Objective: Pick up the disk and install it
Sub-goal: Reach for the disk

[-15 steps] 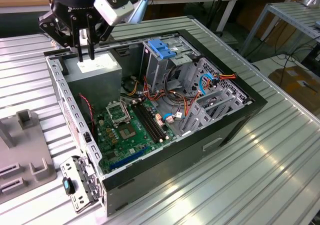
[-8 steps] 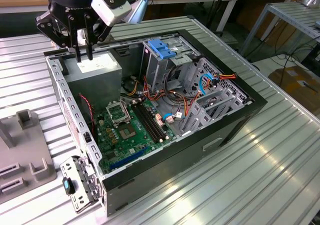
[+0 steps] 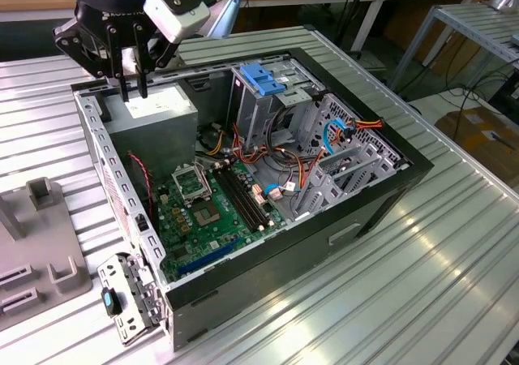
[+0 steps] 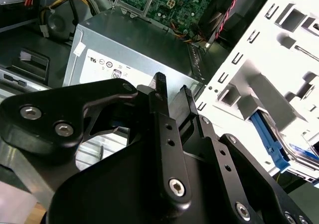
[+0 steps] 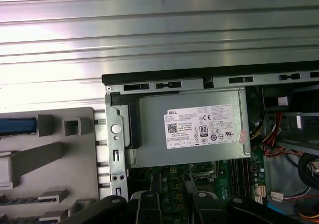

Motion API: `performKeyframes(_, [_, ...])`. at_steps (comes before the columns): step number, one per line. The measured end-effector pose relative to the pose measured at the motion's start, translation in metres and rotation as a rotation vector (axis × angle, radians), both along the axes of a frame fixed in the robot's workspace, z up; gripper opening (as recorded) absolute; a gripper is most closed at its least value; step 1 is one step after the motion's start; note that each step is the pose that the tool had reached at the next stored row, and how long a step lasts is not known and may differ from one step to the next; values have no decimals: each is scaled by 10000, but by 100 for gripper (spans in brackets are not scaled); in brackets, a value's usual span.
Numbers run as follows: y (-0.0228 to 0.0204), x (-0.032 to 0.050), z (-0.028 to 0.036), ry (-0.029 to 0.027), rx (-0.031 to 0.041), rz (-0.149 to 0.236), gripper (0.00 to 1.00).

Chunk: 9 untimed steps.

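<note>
Pick-up step: gripper (image 3: 135, 95) hovers over the power supply (image 3: 158, 118), jaws slightly parted, empty; reaching the disk (image 5: 17, 126) means travelling to the fixture (image 3: 49, 277) on the exterior view's left

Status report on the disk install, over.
Gripper open, empty, over the power supply. Disk not picked up, blue rail showing on the grey fixture beside the case. Case wall stands between them.
</note>
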<state>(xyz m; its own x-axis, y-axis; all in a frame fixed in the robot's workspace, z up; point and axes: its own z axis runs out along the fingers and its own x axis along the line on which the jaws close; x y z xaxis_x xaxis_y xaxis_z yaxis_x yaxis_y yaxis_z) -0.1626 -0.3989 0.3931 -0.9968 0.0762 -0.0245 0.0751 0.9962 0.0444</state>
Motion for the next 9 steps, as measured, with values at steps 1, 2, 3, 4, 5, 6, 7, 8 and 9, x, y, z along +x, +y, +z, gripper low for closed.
performKeyframes(1, [0,-3,0,1,-1,0,31])
performKeyframes(2, [0,-9,0,0,0,0,31])
performKeyframes(3, [0,-17,0,0,0,0,31])
performKeyframes(4, [0,-24,0,0,0,0,31])
performKeyframes(5, [0,-33,0,0,-1,0,31])
performKeyframes(6, [0,-36,0,0,0,0,31])
performKeyframes(7, [0,-40,0,0,0,0,31])
performKeyframes(8, [0,-45,0,1,-1,0,31])
performKeyframes(9, [0,-52,0,1,-1,-1,31])
